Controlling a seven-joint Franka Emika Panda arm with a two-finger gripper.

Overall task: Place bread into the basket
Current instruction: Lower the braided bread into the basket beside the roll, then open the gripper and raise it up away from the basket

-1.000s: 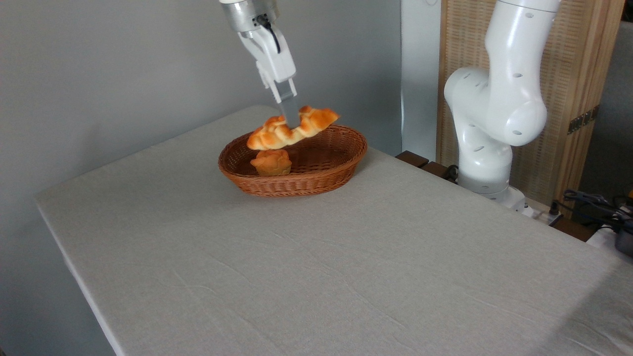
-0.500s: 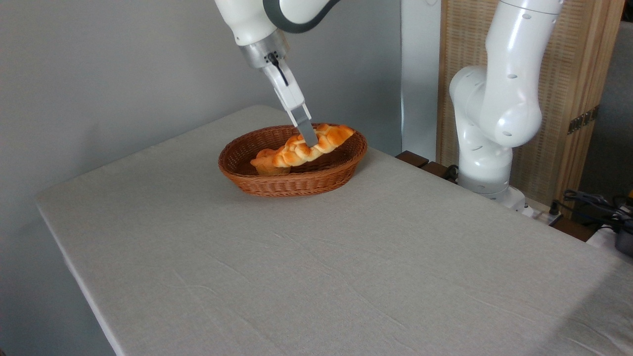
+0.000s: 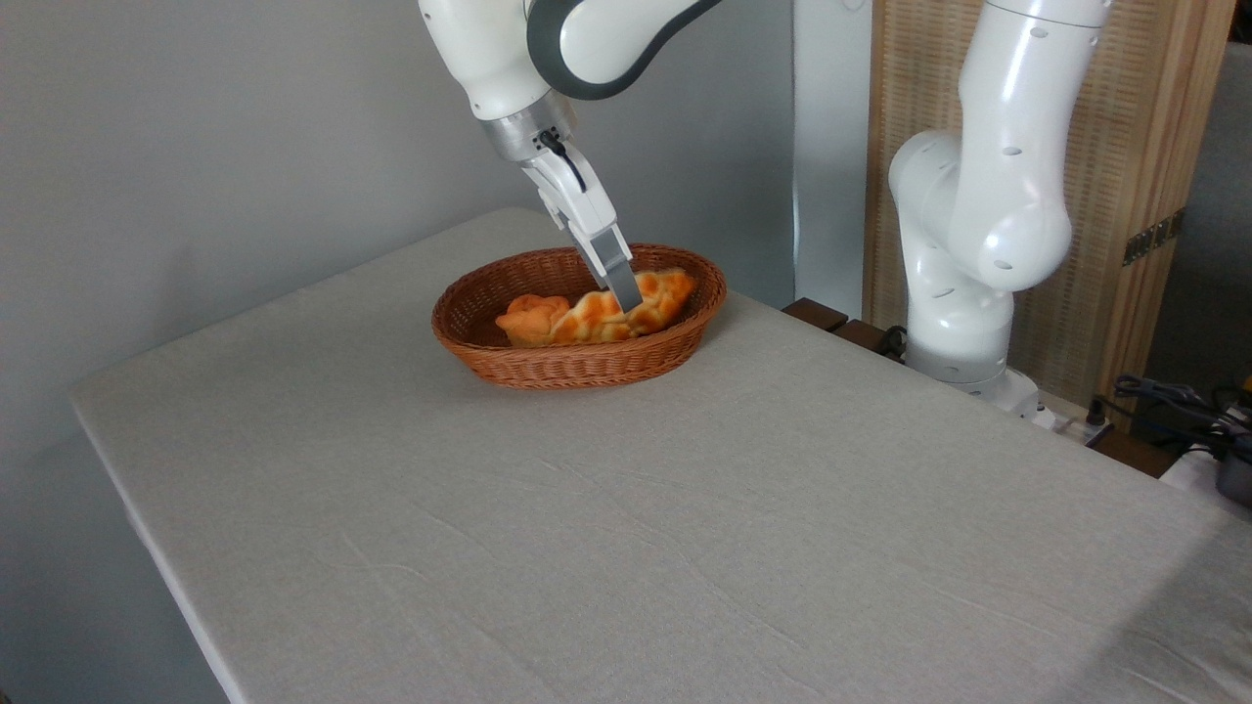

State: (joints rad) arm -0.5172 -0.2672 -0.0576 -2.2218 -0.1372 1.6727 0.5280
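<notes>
The oval basket [image 3: 579,362] is made of woven reddish-brown wicker and sits on the counter [image 3: 626,508], which is covered with a pale grey cloth. The basket is the thing to look at first, and all places here are told from it.

Inside the basket lies the long braided bread [image 3: 626,308]. It is golden orange with paler lines where the braids meet. It lies slanted, with its right end up near the basket's right rim and its left end lower, toward the middle of the basket. The bread is down below the top of the near rim in part, so the rim hides its lower side.

Also inside the basket, at the left end of the bread and touching it, sits a small round bumpy orange bun [image 3: 530,318].

The white robot arm reaches down from above the basket. Its tool [image 3: 626,291] dips into the basket and its grey fingers [image 3: 620,276] are pressed on the middle of the bread, but the tool is opening and letting go of it.

To the right of the basket, past the counter's edge, stands the thick white base of the robot arm [image 3: 968,215]. Behind that is a light brown wooden screen [image 3: 1144,147]. Behind the basket is a plain grey wall [image 3: 245,127].
</notes>
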